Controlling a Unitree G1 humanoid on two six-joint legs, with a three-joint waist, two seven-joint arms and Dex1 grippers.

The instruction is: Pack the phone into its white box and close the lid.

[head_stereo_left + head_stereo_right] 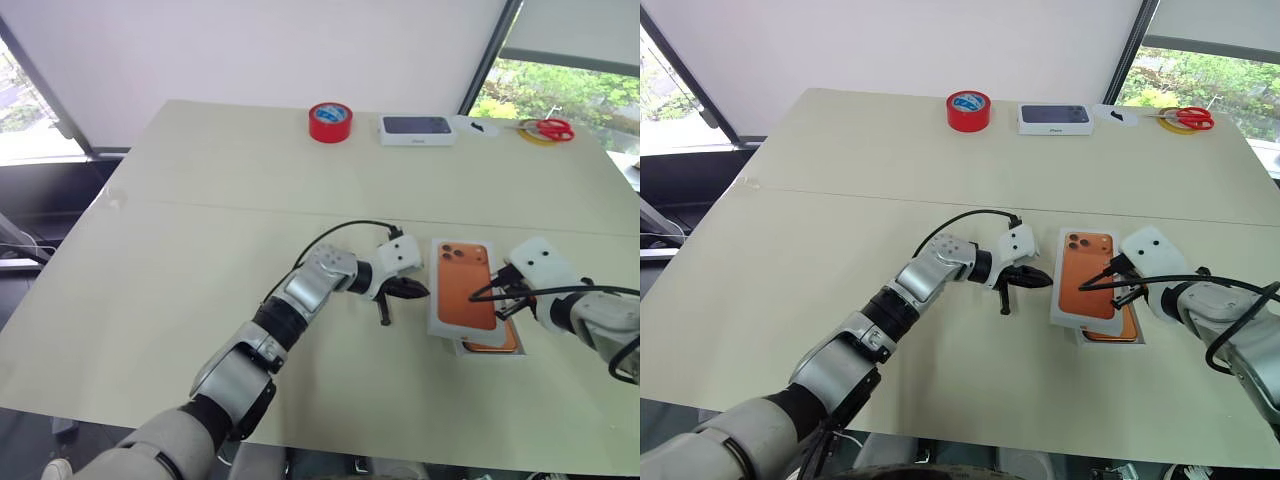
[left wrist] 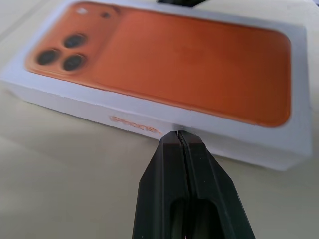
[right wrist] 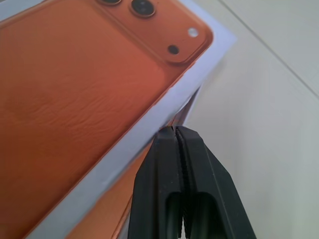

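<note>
The lid [image 1: 462, 285], white with an orange phone picture on its top, lies askew over the white box [image 1: 466, 349], whose rim shows at the near corner. An orange strip [image 1: 492, 345] peeks out from under the lid; I cannot tell whether it is the phone or the box's inside. My left gripper [image 2: 178, 134] is shut, its tips at the lid's left side wall [image 2: 149, 130] by the orange lettering. My right gripper [image 3: 173, 130] is shut too, with its tips against the lid's right edge [image 3: 149, 130]. Neither holds anything.
At the table's far side stand a red tape roll [image 1: 330, 122], a white box with a dark-blue top [image 1: 416, 130], a small white card [image 1: 480, 127] and red scissors [image 1: 553, 128]. The table's near edge [image 1: 330, 440] runs close below the arms.
</note>
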